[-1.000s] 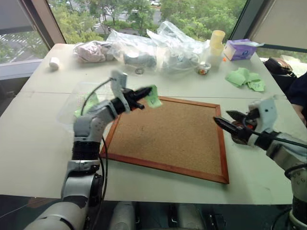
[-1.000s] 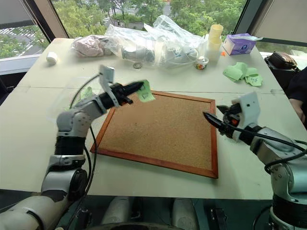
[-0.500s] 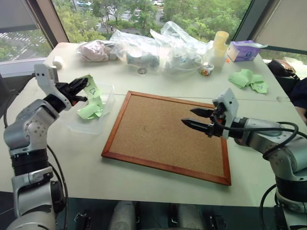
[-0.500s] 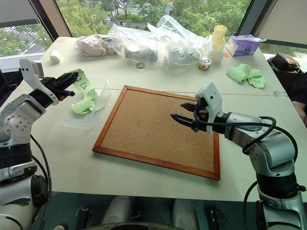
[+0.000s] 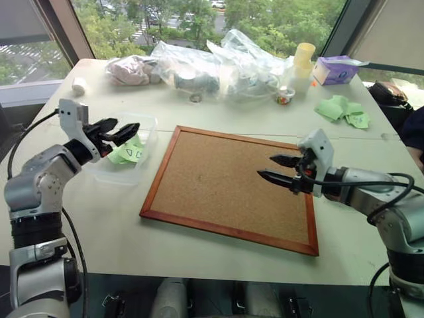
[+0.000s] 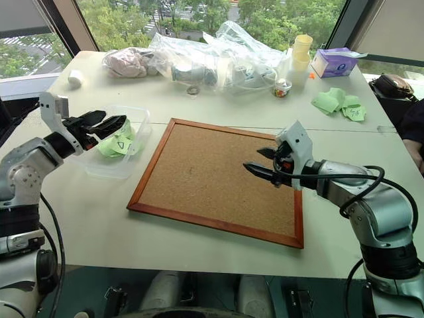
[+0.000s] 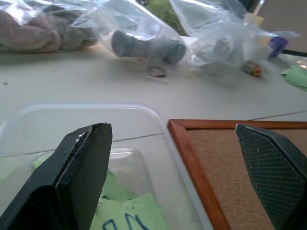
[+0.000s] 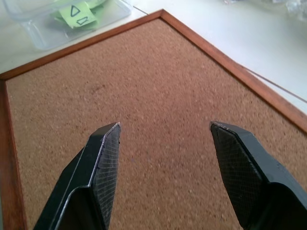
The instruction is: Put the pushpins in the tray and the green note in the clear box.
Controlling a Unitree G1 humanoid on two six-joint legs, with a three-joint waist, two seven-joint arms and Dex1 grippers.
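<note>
Green note (image 5: 131, 154): thin, limp paper, lies in clear box (image 5: 149, 126), at 9 o'clock from cork board (image 5: 232, 185); best pinched by an edge. Left hand (image 5: 122, 130) wide, empty above it; right hand (image 5: 277, 168) wide, empty.

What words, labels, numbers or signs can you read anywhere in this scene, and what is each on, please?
No readable words or numbers.
green note in the clear box: a hand-drawn black triangle and a smaller outline mark, no letters.
purple tissue box: any print is too small to read.
</note>
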